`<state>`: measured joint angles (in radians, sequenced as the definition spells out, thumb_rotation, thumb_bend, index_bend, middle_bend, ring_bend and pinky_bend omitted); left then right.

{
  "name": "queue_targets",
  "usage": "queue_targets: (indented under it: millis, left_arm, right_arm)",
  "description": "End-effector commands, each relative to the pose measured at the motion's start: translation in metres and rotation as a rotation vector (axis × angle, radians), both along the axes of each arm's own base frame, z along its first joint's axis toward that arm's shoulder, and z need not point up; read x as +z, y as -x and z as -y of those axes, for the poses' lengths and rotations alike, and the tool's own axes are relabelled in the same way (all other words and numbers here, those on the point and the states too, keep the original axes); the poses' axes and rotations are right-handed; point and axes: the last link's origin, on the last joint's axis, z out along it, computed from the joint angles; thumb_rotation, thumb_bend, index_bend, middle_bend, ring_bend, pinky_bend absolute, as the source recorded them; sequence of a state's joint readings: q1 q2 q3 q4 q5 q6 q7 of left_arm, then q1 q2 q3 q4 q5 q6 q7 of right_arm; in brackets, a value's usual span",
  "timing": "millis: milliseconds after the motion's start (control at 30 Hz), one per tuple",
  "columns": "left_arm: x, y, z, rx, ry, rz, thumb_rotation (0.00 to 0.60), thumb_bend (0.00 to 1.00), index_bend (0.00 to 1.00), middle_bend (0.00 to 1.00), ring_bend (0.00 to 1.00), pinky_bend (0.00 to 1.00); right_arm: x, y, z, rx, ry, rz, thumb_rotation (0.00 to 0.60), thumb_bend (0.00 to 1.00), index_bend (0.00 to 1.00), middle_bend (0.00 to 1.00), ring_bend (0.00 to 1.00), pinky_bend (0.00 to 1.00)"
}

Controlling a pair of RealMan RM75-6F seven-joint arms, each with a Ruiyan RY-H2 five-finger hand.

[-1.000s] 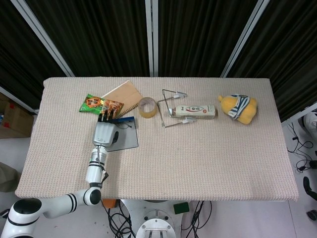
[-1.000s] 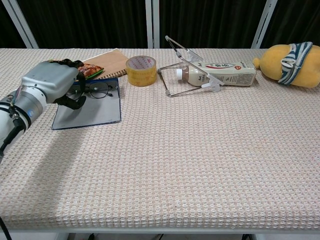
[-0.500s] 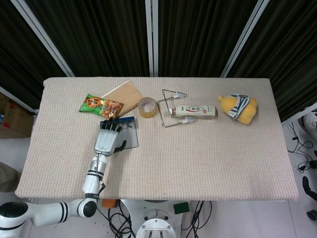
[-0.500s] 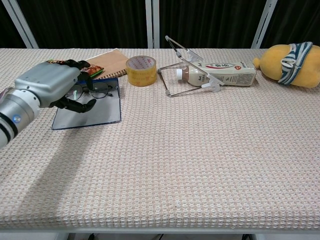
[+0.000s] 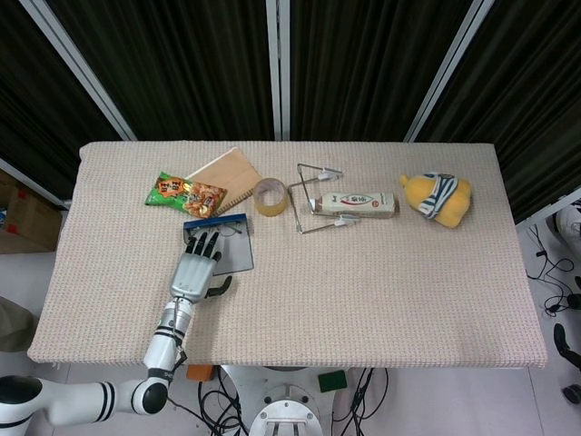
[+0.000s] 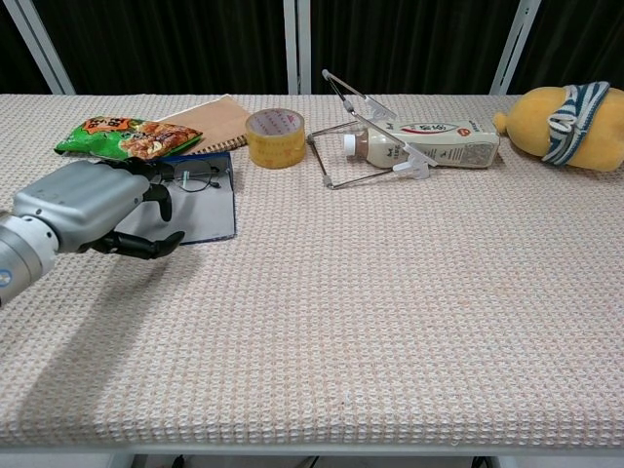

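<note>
At lower left, the left hand [image 6: 83,210] hovers with fingers spread, holding nothing, over the near edge of a blue-edged board [image 6: 210,216]. Just beyond its fingertips, the glasses [image 6: 195,176] lie on the board's far end. They look light, thin-framed and fragile, best pinched at the bridge or a temple, not the lenses. Farther back lie a snack bag [image 6: 122,136] and tape [image 6: 274,136].

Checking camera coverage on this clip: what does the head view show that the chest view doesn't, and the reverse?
Only the head view shows the left arm down to the table edge and the floor with cables. Only the chest view shows the left hand from the side, open over the blue-edged board, with the glasses clear. Both show snack bag, tape roll, bottle and plush toy.
</note>
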<state>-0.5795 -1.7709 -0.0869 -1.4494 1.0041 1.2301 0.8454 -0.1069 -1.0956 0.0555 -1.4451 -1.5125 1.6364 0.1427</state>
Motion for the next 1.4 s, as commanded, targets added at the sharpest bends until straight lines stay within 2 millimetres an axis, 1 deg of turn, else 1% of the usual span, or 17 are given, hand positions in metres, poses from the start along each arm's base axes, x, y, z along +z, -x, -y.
queue_targets:
  millis: [33, 133, 233, 300, 400, 500, 633, 800, 833, 967, 1000, 1033, 1133, 1200, 1333, 1400]
  left_arm:
    - [-0.003, 0.001, 0.000, 0.005, -0.003, -0.002, 0.166, 0.31, 0.26, 0.00, 0.00, 0.13]
    - [-0.004, 0.001, -0.001, 0.001, -0.005, -0.012, 0.161, 0.31, 0.19, 0.00, 0.00, 0.13]
    - [-0.005, 0.002, -0.002, 0.005, -0.001, -0.022, 0.150, 0.31, 0.16, 0.00, 0.00, 0.13]
    - [-0.006, 0.003, -0.002, 0.012, 0.009, -0.028, 0.132, 0.31, 0.16, 0.00, 0.00, 0.13]
    - [-0.006, 0.002, 0.000, 0.017, 0.029, -0.027, 0.127, 0.31, 0.17, 0.00, 0.00, 0.13]
    - [-0.006, 0.001, 0.002, 0.017, 0.041, -0.025, 0.129, 0.31, 0.17, 0.00, 0.00, 0.13]
    - [-0.007, 0.003, 0.000, 0.023, 0.037, -0.043, 0.132, 0.31, 0.18, 0.00, 0.00, 0.13]
    - [-0.010, 0.004, -0.003, 0.027, 0.035, -0.074, 0.145, 0.31, 0.23, 0.00, 0.00, 0.13]
    - [-0.010, 0.004, -0.004, 0.026, 0.033, -0.082, 0.167, 0.31, 0.24, 0.00, 0.00, 0.13]
    - [-0.012, 0.004, -0.005, 0.029, 0.037, -0.097, 0.301, 0.31, 0.25, 0.00, 0.00, 0.13]
    - [-0.012, 0.004, -0.005, 0.027, 0.035, -0.100, 0.322, 0.31, 0.25, 0.00, 0.00, 0.13]
    - [-0.012, 0.004, -0.006, 0.025, 0.034, -0.105, 0.362, 0.31, 0.25, 0.00, 0.00, 0.13]
    - [-0.013, 0.004, -0.008, 0.026, 0.026, -0.112, 0.442, 0.31, 0.26, 0.00, 0.00, 0.13]
    - [-0.013, 0.004, -0.010, 0.022, 0.012, -0.116, 0.471, 0.31, 0.28, 0.00, 0.00, 0.13]
    - [-0.012, 0.005, -0.012, 0.019, -0.006, -0.116, 0.576, 0.33, 0.36, 0.00, 0.00, 0.13]
    - [-0.011, 0.004, -0.014, 0.017, -0.013, -0.110, 0.594, 0.34, 0.38, 0.00, 0.00, 0.13]
  right_arm:
    - [0.000, 0.000, 0.000, -0.001, -0.001, -0.002, 0.600, 0.48, 0.00, 0.00, 0.00, 0.00]
    - [-0.001, 0.000, 0.000, -0.003, -0.004, -0.002, 0.600, 0.48, 0.00, 0.00, 0.00, 0.00]
    - [-0.002, 0.000, 0.001, -0.002, -0.004, -0.003, 0.600, 0.48, 0.00, 0.00, 0.00, 0.00]
    - [-0.002, 0.000, 0.001, -0.001, -0.004, -0.003, 0.600, 0.48, 0.00, 0.00, 0.00, 0.00]
    - [-0.001, 0.001, 0.001, -0.004, -0.002, -0.004, 0.600, 0.48, 0.00, 0.00, 0.00, 0.00]
    - [-0.002, 0.001, 0.001, -0.007, -0.003, -0.004, 0.600, 0.48, 0.00, 0.00, 0.00, 0.00]
    - [-0.003, 0.002, 0.001, -0.007, -0.007, -0.004, 0.600, 0.48, 0.00, 0.00, 0.00, 0.00]
    - [-0.003, 0.003, 0.001, -0.009, -0.005, -0.004, 0.600, 0.48, 0.00, 0.00, 0.00, 0.00]
    - [-0.003, 0.003, 0.001, -0.009, -0.005, -0.004, 0.600, 0.48, 0.00, 0.00, 0.00, 0.00]
    - [-0.003, 0.003, 0.002, -0.008, -0.008, -0.004, 0.600, 0.48, 0.00, 0.00, 0.00, 0.00]
    - [-0.003, 0.003, 0.002, -0.008, -0.009, -0.004, 0.600, 0.48, 0.00, 0.00, 0.00, 0.00]
    - [-0.003, 0.003, 0.002, -0.009, -0.009, -0.004, 0.600, 0.48, 0.00, 0.00, 0.00, 0.00]
    - [-0.004, 0.003, 0.002, -0.010, -0.011, -0.004, 0.600, 0.48, 0.00, 0.00, 0.00, 0.00]
    - [-0.004, 0.003, 0.002, -0.010, -0.011, -0.004, 0.600, 0.48, 0.00, 0.00, 0.00, 0.00]
    - [-0.003, 0.003, 0.002, -0.009, -0.009, -0.006, 0.600, 0.48, 0.00, 0.00, 0.00, 0.00]
    - [-0.004, 0.003, 0.002, -0.006, -0.008, -0.006, 0.600, 0.48, 0.00, 0.00, 0.00, 0.00]
